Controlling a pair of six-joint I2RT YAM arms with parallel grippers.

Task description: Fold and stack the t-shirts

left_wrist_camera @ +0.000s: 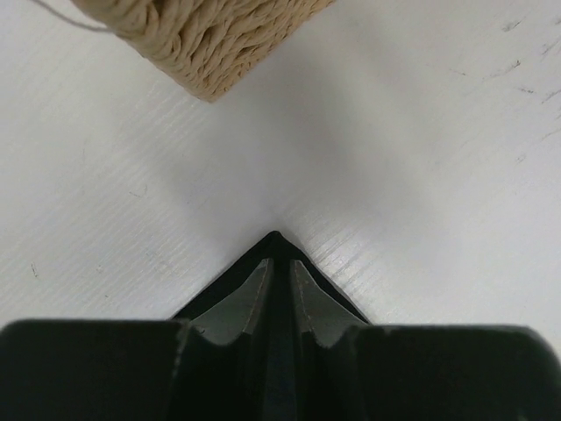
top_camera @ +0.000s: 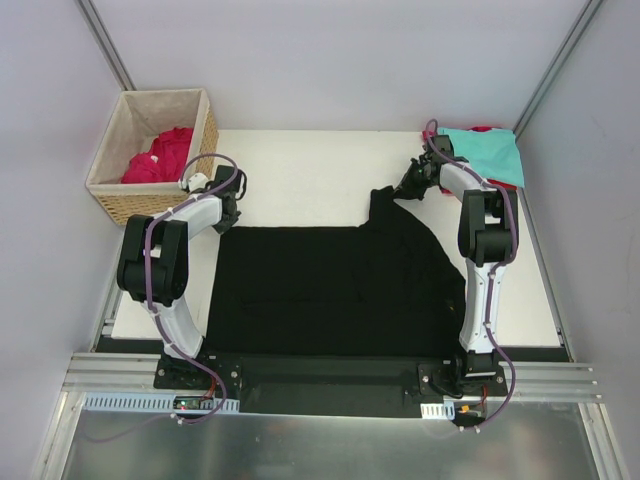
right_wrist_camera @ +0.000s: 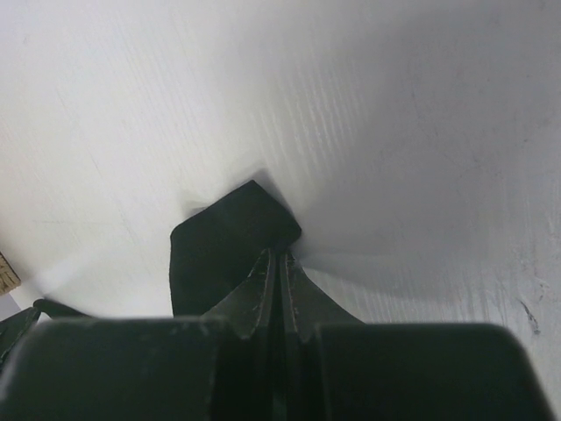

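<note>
My left gripper (left_wrist_camera: 279,263), just beside the near right corner of the wicker basket (top_camera: 110,195), is pressed together on the far left corner of the black t-shirt (top_camera: 330,290), with only a small tip of cloth showing past the fingers. The shirt lies spread on the table between my arms, its long axis running left to right. I cannot tell which end is the collar. My right gripper (right_wrist_camera: 279,259) pinches a flap at the shirt's far right, near the teal shirt (top_camera: 485,150). To fold well, I judge both corners should lift level and travel together with the edge taut, and my thin left hold wants care.
</note>
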